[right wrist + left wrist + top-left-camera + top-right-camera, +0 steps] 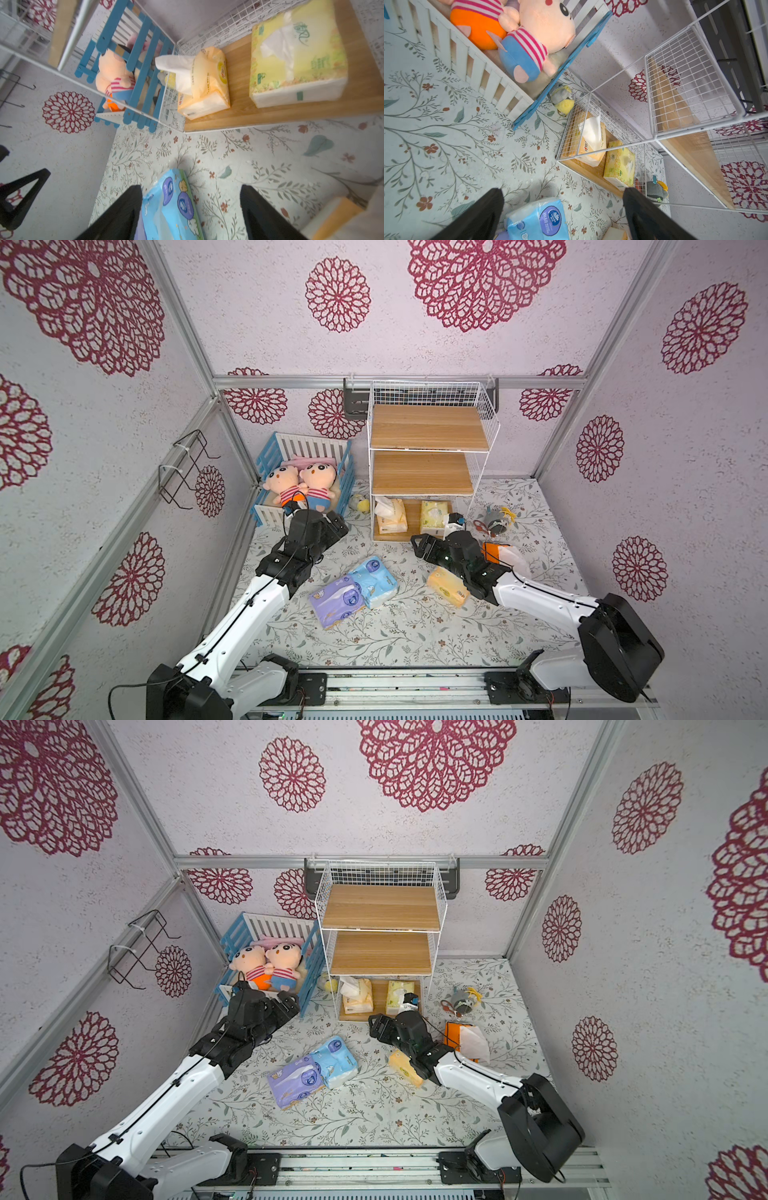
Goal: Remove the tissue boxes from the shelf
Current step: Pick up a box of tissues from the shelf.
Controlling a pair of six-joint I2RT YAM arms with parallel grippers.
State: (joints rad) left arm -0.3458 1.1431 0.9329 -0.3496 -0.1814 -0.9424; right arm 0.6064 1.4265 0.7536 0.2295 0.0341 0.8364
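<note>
Four tissue packs already off and lying on the floral table (415,635): purple pack (338,601) and light blue pack (374,578) touching mid-table, yellow-orange pack (449,591) partly under the right forearm, orange-and-white pack (505,556) just behind that arm. Two left on the bottom board of the shelf (422,472) — cream-yellow pack (390,516) on the crib side with a tall tuft of tissue standing up, pale green pack (433,516) near it but apart. Nothing seen on the two upper boards.

Right gripper (190,188) spread wide and empty, poised over the table just in front of the bottom tier, closest to the pale green pack. Left gripper (562,190) also spread, holding nothing, close to the crib (307,443).

Likely trouble from here:

- Little headroom under the middle board, and thin wire uprights at the front corners. A jaw clipping either could shove or tip the light rack.
- Closing on loose tissue only, not the body, would pull out a sheet and leave the pack behind. Worst for the cream-yellow one.
- Soft wrapping, so a shallow pinch may squash and slip on the way out.
- Drawing back could sweep the yellow-orange pack along. Hard to tell from above whether the forearm touches it or merely passes over.
- A wide swing might knock the grey plush toy (496,522) beside the rack.
</note>
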